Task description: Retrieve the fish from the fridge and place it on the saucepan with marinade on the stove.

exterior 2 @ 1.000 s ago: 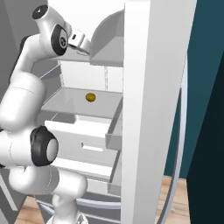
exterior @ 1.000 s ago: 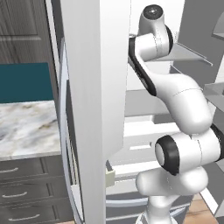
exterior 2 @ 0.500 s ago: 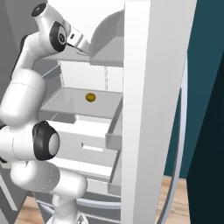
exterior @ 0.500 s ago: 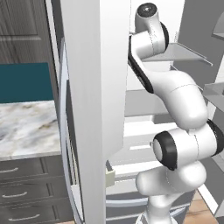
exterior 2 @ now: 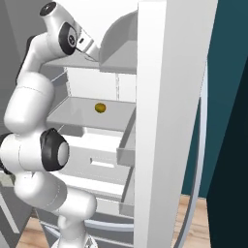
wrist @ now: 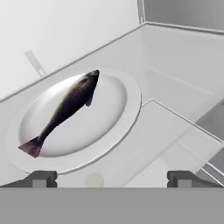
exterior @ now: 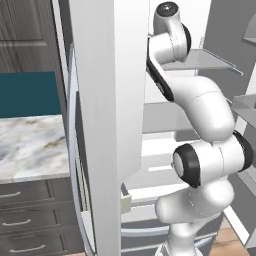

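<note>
One fish [wrist: 65, 109] is present, dark grey along the back with a reddish tail fin. It lies on one white plate [wrist: 127, 118] that sits on a white shelf [wrist: 175, 92] inside the fridge [exterior 2: 167, 121]. The fish lies slanted across the plate's hollow, head toward the far side of the hand view and tail toward the near left; its head and tail reach over the rim.

One small round yellowish item [exterior 2: 100, 107] sits on a lower grey shelf [exterior 2: 72, 114] of the fridge, well apart from the fish. Two pale drawers [exterior 2: 99, 164] are seen below that shelf. Both fridge doors stand open: one door [exterior: 107, 125] on the left, one door [exterior 2: 169, 145] on the right. One marbled counter [exterior: 30, 145] with grey drawer fronts under it lies to the left of the fridge.

One white arm [exterior: 200, 110] is recorded. It rises from the base, bends at a dark elbow joint, then reaches up and forward into the upper fridge compartment, with its wrist at the level of the top shelf.

The gripper [wrist: 109, 178] is released: its two dark fingertips [wrist: 41, 178] stand wide apart at the near edge of the hand view, with nothing between them. It hangs above and just short of the plate's near rim, and does not touch the fish or the plate.
</note>
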